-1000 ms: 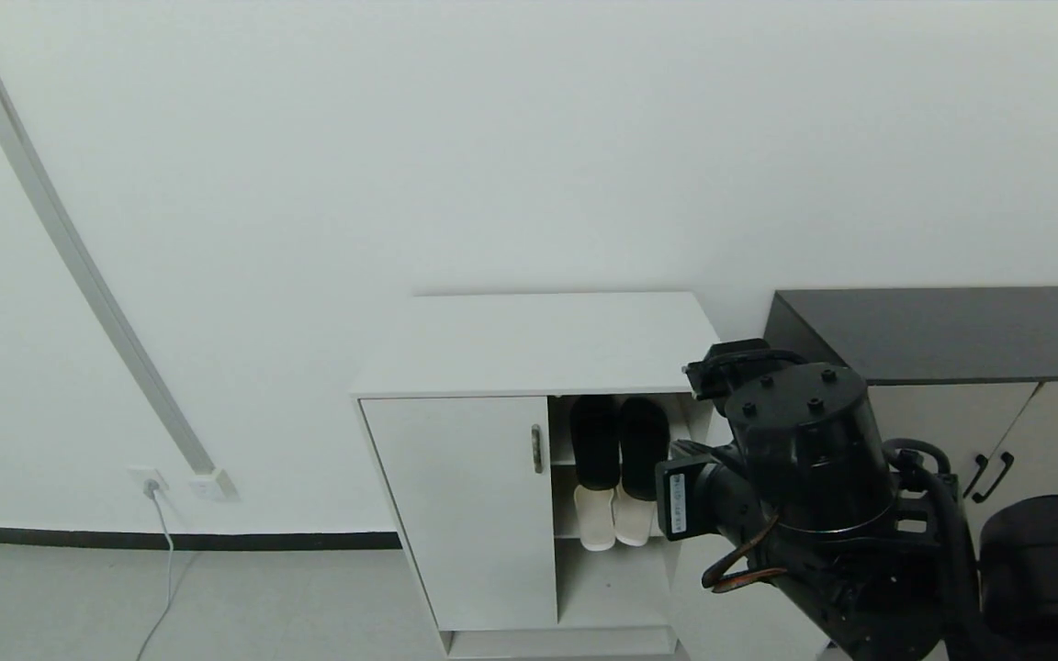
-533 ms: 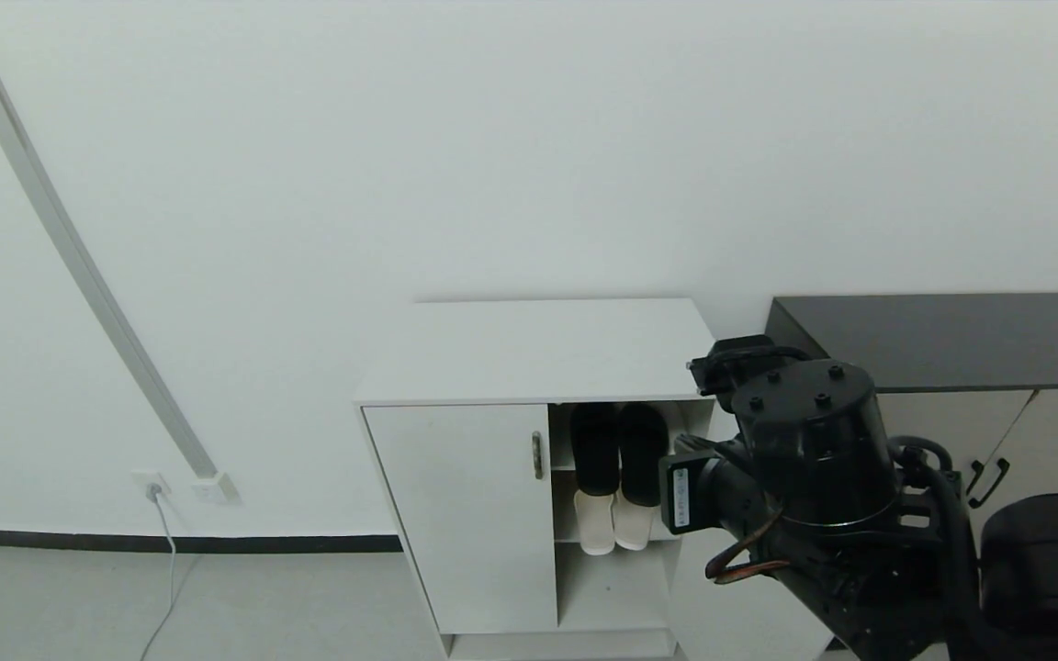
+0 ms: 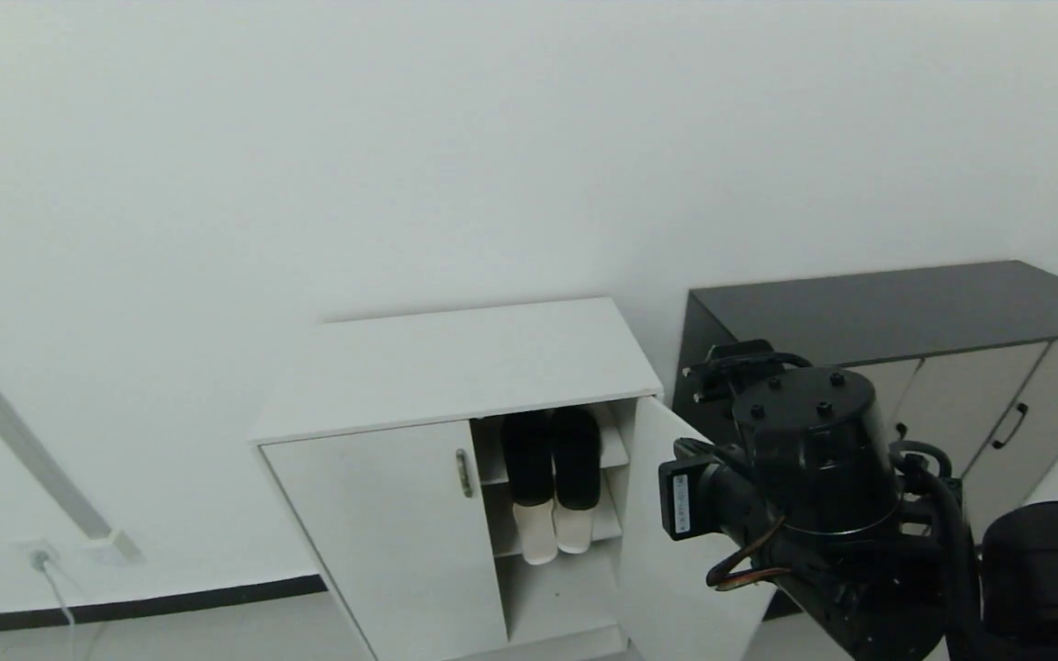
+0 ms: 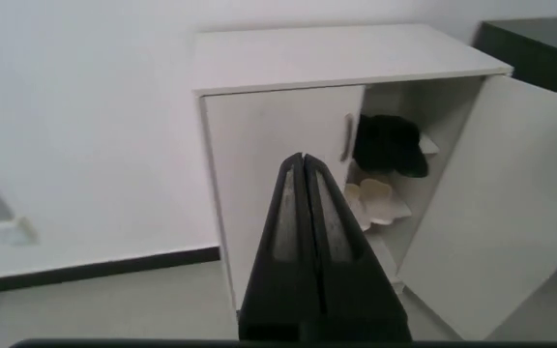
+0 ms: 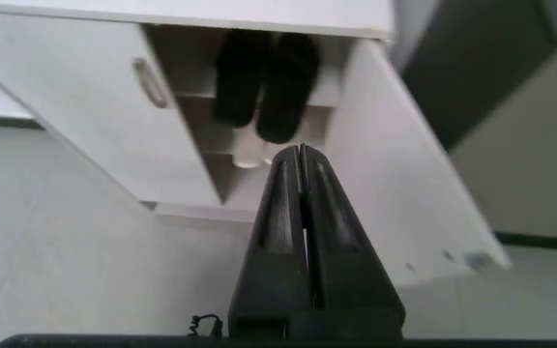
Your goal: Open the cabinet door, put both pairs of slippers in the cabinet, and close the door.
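The white cabinet (image 3: 455, 363) stands against the wall with its left door (image 3: 382, 542) closed and its right door (image 3: 667, 551) swung out. Inside, a black pair of slippers (image 3: 552, 454) lies on the upper shelf and a white pair (image 3: 555, 532) on the shelf below. My right arm (image 3: 804, 459) hangs in front of the open door. The right gripper (image 5: 303, 153) is shut and empty, short of the opening, with the black slippers (image 5: 264, 82) and the door (image 5: 404, 184) beyond it. The left gripper (image 4: 303, 159) is shut and empty, facing the closed door, well back.
A dark-topped sideboard (image 3: 896, 308) stands close to the right of the cabinet, just behind the open door. A wall socket (image 3: 38, 555) with a cable and a slanting cable duct (image 3: 15, 441) are at the far left. Bare floor lies before the cabinet.
The head view has swung, so the cabinet sits further left and is seen at an angle, with the open door more exposed. The slippers stay on their shelves.
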Motion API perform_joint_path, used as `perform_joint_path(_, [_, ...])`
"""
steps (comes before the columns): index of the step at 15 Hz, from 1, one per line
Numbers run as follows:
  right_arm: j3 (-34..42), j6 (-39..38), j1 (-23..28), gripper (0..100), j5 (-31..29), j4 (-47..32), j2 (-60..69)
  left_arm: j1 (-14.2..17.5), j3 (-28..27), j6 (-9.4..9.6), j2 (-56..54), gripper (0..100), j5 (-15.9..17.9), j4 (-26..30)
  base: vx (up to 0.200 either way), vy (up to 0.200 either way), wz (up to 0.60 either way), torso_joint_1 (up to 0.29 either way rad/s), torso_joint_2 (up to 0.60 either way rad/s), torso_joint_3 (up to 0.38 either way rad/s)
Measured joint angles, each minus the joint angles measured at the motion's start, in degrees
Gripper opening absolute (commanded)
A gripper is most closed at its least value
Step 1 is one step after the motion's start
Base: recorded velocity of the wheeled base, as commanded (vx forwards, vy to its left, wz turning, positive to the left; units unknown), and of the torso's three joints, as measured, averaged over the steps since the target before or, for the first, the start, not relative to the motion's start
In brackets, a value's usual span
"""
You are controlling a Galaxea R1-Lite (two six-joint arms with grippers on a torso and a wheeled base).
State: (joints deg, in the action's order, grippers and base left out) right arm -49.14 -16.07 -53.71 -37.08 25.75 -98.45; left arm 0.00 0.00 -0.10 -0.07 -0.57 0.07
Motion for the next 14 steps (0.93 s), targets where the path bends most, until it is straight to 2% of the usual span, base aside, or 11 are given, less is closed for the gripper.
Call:
perform_joint_path(6, [-0.02, 0.09, 1.07, 0, 0.00, 0.11, -0.11, -0.02, 0.00, 0.02, 0.00, 0, 0.02, 0.02, 0.000, 0.000, 0.00, 0.000, 0.00, 0.000])
perform_joint_path(12, [0.00, 0.17, 1.40, 0, 0.02, 1.27, -0.24, 0.00, 0.00, 0.02, 0.00, 0, 0.06, 0.00, -0.200, 0.000, 0.00, -0.002, 0.00, -0.002])
perform_joint_path(14, [0.05, 0.79, 2.58, 0, 0.00, 1.27, -0.30, 0.00, 0.00, -0.04, 0.00, 0, 0.06, 0.00, 0.000, 0.000, 0.00, 0.000, 0.00, 0.000])
